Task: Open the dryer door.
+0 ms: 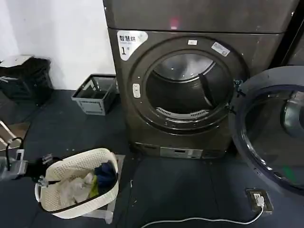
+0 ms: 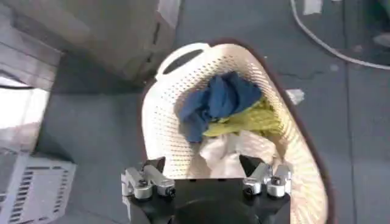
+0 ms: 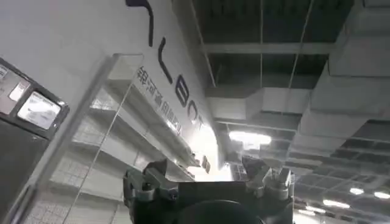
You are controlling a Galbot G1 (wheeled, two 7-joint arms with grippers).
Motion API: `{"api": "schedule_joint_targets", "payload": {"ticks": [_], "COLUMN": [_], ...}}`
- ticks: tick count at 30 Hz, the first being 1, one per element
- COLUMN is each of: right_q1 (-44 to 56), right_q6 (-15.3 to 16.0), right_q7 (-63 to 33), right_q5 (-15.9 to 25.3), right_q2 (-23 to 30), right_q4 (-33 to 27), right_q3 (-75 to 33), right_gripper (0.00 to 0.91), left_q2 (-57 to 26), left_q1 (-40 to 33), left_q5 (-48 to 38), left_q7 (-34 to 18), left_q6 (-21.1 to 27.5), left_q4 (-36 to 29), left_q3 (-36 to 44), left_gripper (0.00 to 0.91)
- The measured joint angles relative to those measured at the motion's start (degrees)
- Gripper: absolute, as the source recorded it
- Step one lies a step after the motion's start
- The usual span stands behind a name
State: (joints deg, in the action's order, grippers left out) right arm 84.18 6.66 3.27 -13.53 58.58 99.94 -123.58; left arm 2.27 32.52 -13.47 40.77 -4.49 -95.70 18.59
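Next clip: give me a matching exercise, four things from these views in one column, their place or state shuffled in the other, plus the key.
Things:
1. dryer door
2. white laundry basket
3. grey crate
4. left pincer

Places or states:
A. against the wall, left of the dryer
B. swung wide open on the right
C. open, above the basket's rim
D. on the floor, holding blue, yellow and white clothes

Pairs: 1-B, 2-D, 3-A, 4-C

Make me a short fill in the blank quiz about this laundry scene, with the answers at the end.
1. The dryer door is swung ____.
2. The left gripper hangs over a white ____ of clothes.
3. The number on the dryer's label is ____.
4. The right gripper holds ____.

Answers: open; basket; 1; nothing
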Motion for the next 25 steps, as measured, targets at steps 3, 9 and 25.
{"api": "schedule_joint_targets", "payload": {"ticks": [3, 9, 25], "right_q1": [0.29, 0.58, 1.0], "right_q6": [-0.11, -0.12, -0.19], "right_q7": [0.15, 0.41, 0.68], "right_q5": [-0.12, -0.12, -0.11], "right_q2": [-0.13, -0.1, 0.1], "right_q4": [0.09, 0.22, 0.63], "right_q3": [-0.3, -0.58, -1.13], "right_gripper": [0.907, 0.907, 0.907], "left_q2": [0.08, -0.13, 0.09], "left_q1": [0.09, 0.15, 0.08], "left_q5": [0.94, 2.55, 5.64], "left_q7": [0.67, 2.34, 4.82], "left_q6": [-0.17, -0.61, -1.91], "left_q4": [0.26, 0.26, 0.77], "left_q3": [-0.06, -0.19, -0.71], "left_gripper": [0.907, 0.907, 0.907]}}
